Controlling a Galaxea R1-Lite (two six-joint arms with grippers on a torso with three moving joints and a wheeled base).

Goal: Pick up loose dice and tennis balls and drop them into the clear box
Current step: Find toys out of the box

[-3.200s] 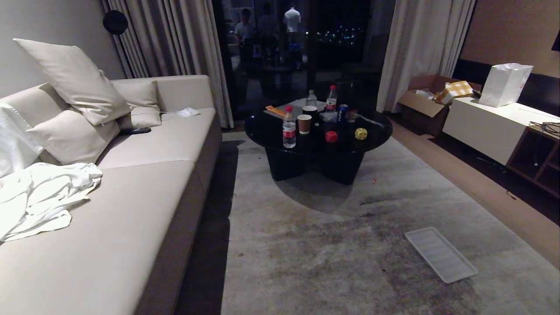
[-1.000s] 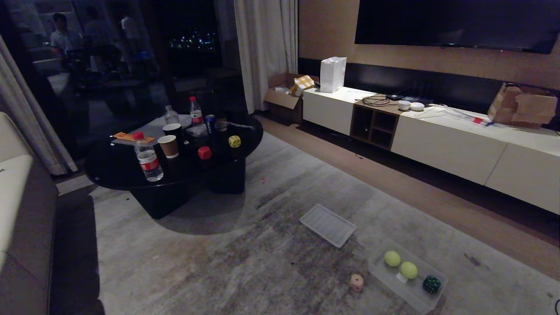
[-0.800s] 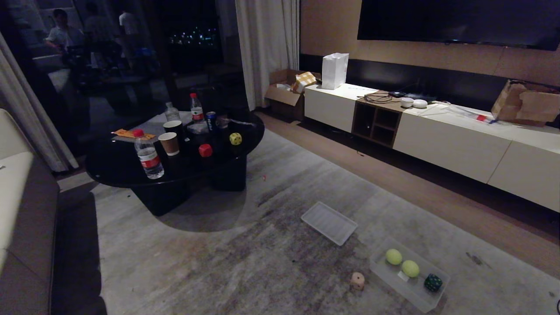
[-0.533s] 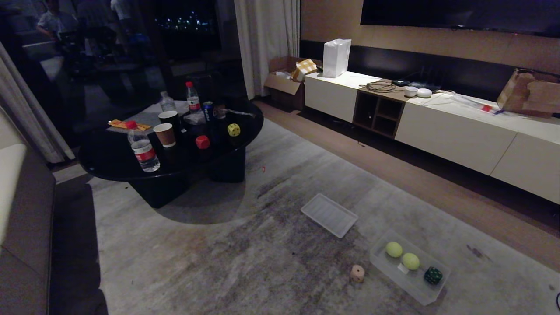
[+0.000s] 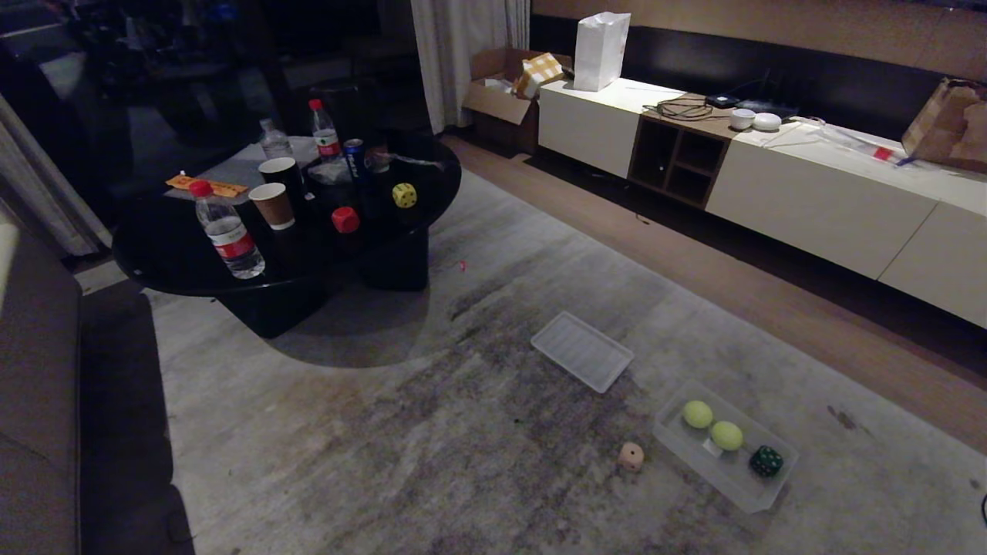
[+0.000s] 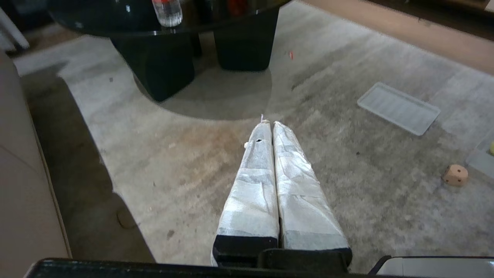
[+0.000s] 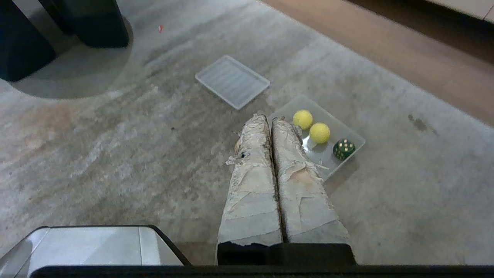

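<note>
On table, bottle (image 5: 226,235) label seemingly unreadable, red.

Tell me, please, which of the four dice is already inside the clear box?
The dark green die, beside the two tennis balls in the clear box. The pinkish-beige die lies on the carpet; the red and yellow sit on the black table.

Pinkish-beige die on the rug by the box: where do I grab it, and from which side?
Grip the pinkish-beige die across two opposite flat faces, coming straight down. It sits free on the rug, apart from the clear box, so its sides look open.
</note>
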